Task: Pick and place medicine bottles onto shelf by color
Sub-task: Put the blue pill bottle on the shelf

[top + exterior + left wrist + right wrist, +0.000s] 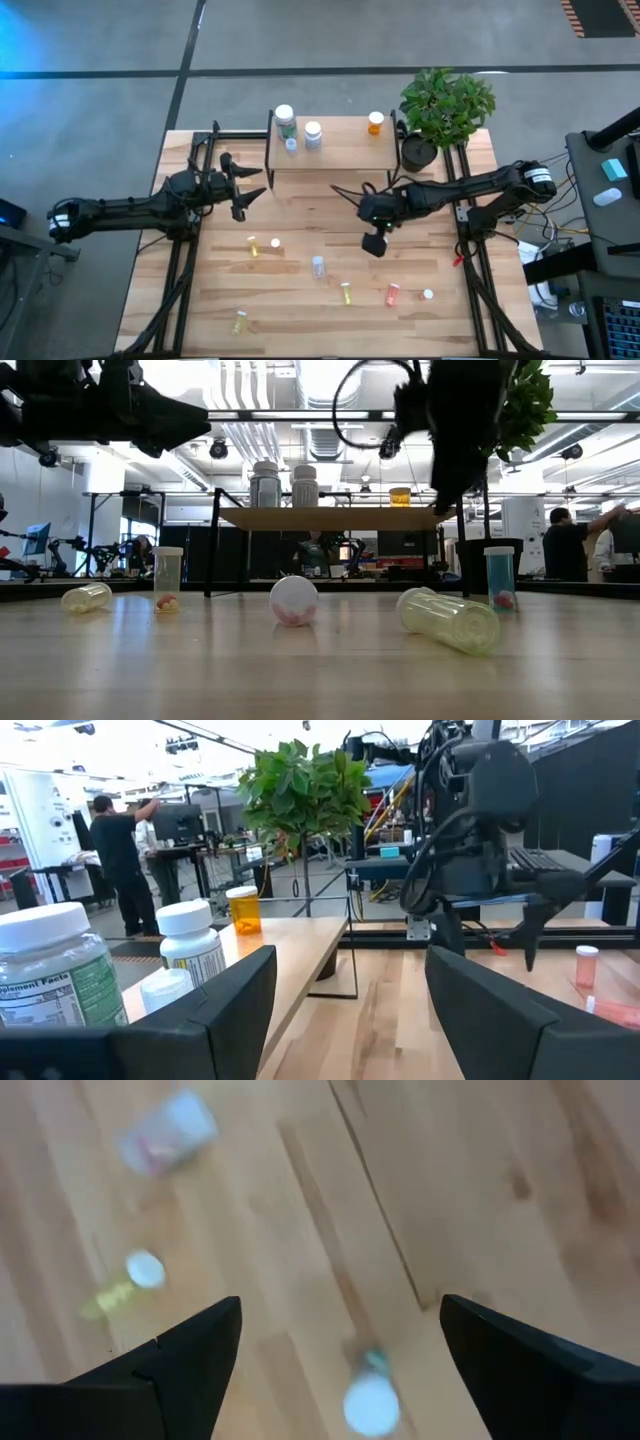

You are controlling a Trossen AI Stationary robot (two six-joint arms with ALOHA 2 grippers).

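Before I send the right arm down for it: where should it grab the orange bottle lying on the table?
Grip the orange bottle around the middle of its body, coming straight down from above. Turn the open right gripper so its fingers close across the bottle's length. The bottle lies on its side, so its long round body is probably the easiest part to pinch.
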